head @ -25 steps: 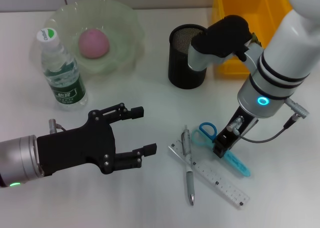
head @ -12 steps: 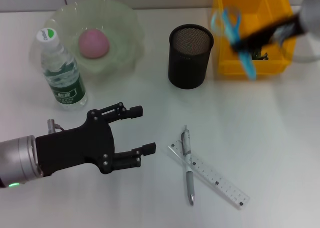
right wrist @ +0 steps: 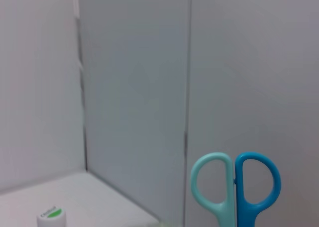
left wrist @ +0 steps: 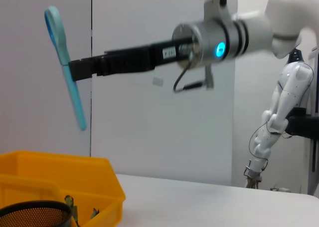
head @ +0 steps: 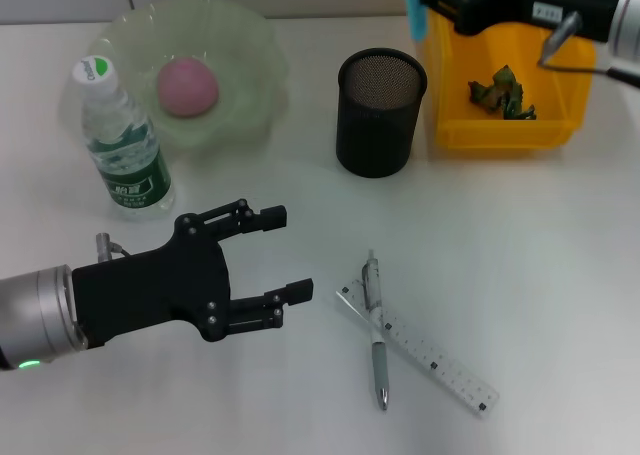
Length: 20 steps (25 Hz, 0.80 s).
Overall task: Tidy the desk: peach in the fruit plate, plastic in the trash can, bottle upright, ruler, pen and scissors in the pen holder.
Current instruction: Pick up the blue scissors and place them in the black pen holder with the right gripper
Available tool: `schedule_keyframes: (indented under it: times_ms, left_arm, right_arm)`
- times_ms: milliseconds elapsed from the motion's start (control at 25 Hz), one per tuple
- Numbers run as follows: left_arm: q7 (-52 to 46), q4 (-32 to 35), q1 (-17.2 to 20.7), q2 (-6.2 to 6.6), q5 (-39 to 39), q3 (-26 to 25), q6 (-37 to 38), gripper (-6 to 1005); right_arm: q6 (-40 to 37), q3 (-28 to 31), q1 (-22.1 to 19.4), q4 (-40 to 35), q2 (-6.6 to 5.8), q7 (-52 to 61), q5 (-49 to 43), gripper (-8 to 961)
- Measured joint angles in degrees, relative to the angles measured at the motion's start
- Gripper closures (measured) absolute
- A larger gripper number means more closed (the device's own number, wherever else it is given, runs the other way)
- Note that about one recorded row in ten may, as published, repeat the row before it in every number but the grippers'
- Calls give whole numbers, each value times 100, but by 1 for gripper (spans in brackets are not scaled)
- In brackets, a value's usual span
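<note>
Holding the blue scissors (left wrist: 65,67) high above the far side of the desk, my right gripper (left wrist: 75,70) is clamped on them with the handles up and the blades down. I judge they must come lower over the black mesh pen holder (head: 381,112), blades first, and be released only when inside its rim. My left gripper (head: 270,265) waits near left, fingers wide. The pen (head: 377,327) and the ruler (head: 420,349) lie crossed near the middle.
</note>
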Motion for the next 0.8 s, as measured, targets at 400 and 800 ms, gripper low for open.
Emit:
schedule_keyframes:
  times_ms: [400, 800]
  left_arm:
    - [-40, -147, -102, -1, 2, 33, -6, 209]
    - [-39, -150, -112, -1, 18, 46, 65, 209]
  right_arm:
    - [-1113, 116, 732, 4151, -27, -5661, 4420, 731]
    - [-1253, 925, 2071, 6665, -29, -6862, 4752, 731]
